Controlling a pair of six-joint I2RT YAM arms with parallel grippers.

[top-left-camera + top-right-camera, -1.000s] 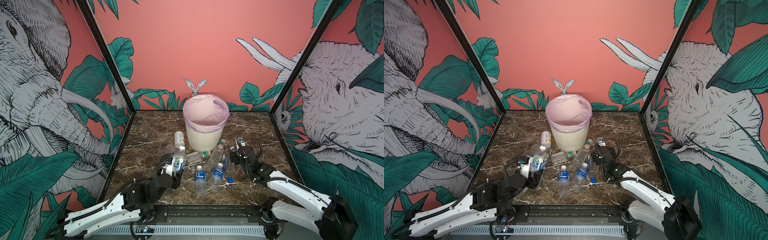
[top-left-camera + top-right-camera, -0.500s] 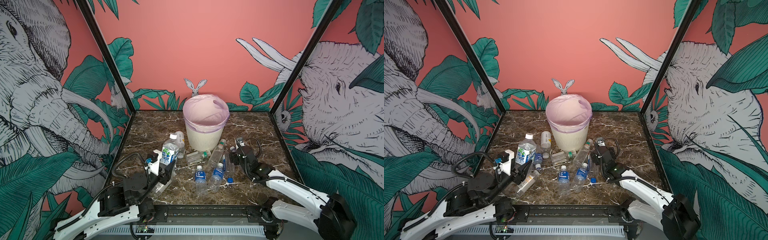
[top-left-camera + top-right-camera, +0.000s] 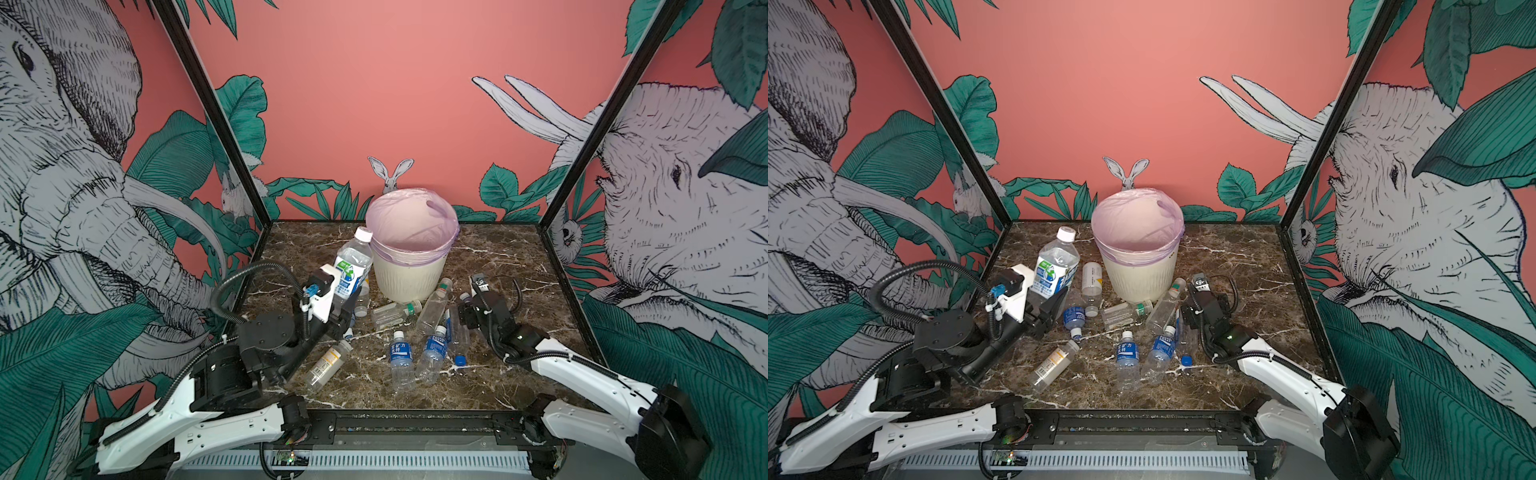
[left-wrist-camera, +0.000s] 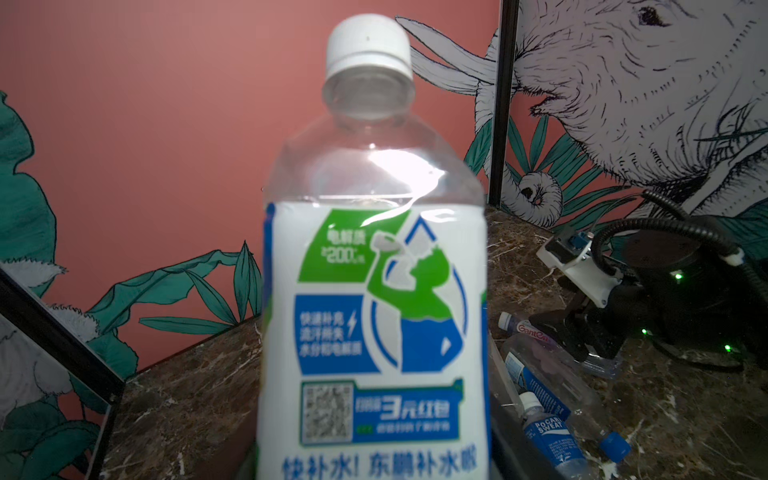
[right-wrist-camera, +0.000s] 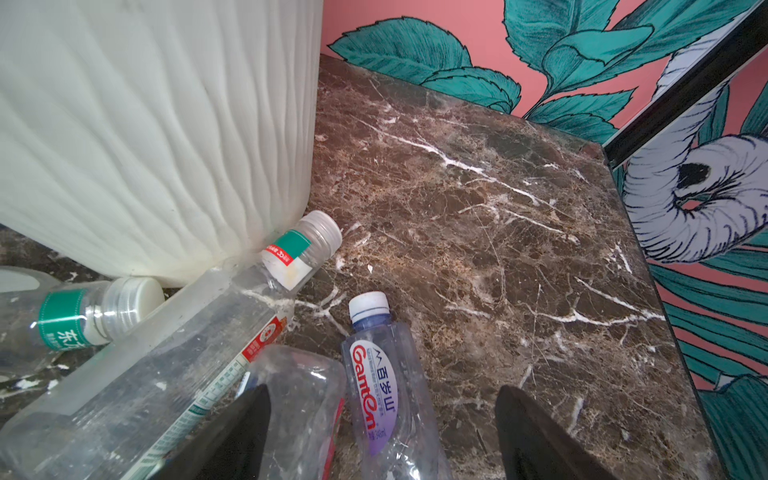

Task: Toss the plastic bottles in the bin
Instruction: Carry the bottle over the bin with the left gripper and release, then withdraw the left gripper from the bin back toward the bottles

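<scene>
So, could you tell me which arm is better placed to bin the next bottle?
Left. The left pincer holds the white-capped bottle upright, raised beside the bin; the right pincer is open over a purple-labelled bottle lying flat, gripping nothing.

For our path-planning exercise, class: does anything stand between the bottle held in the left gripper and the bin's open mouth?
Nothing visible does. The left gripper holds the green-and-blue labelled bottle upright, left of the bin in both top views; the bin's lined mouth is open and uncovered.
</scene>
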